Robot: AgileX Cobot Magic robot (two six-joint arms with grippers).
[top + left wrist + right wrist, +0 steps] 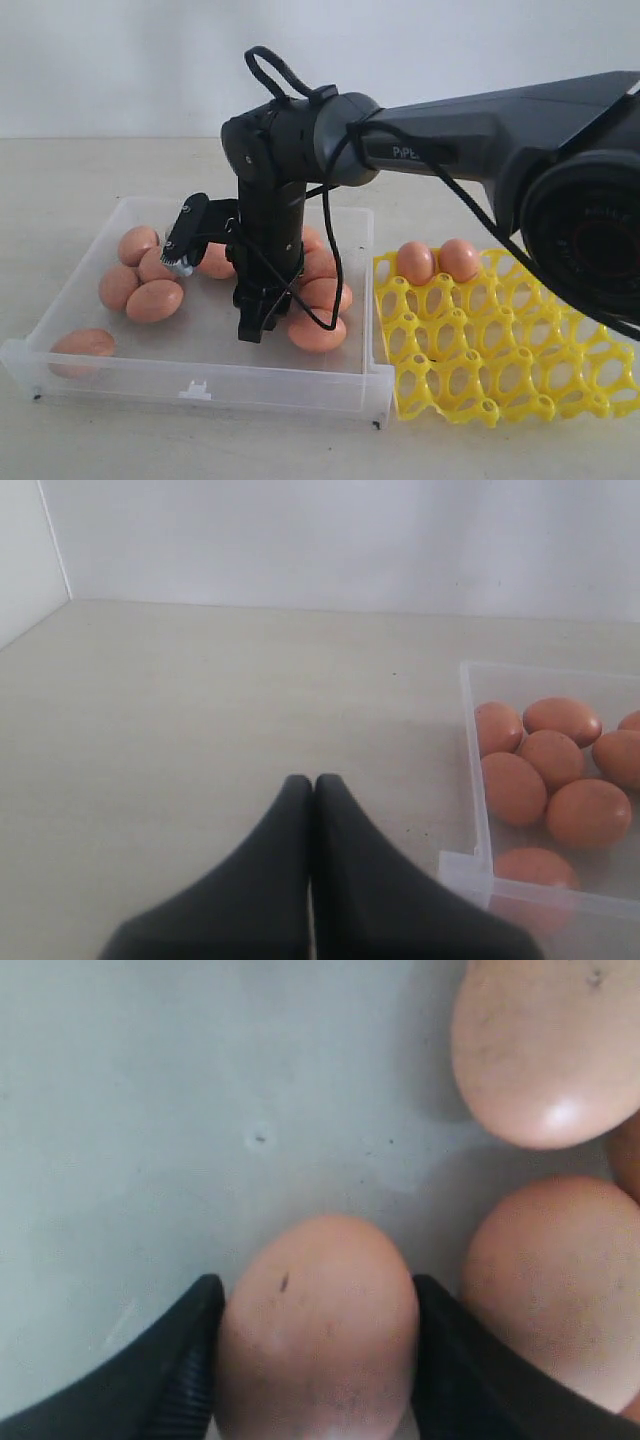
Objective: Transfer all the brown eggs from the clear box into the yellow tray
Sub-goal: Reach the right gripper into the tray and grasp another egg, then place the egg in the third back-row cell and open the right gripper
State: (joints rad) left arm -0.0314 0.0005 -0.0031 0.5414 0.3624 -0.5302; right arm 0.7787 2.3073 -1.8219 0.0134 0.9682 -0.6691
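— Where are the brown eggs?
— Most lie on their sides, clustered in the clear box. Two sit in back cups of the yellow tray, just beside the box.

soft, even, fairly bright light with no hard glare; the pale bench and the wall look slightly washed out. faint, blurry shadows sit under the brown eggs inside the clear box. the exterior view is a little grainy, and the nearest arm joint is out of focus. in the right wrist view one egg carries a small white highlight, and the right gripper shows dark and soft-edged.
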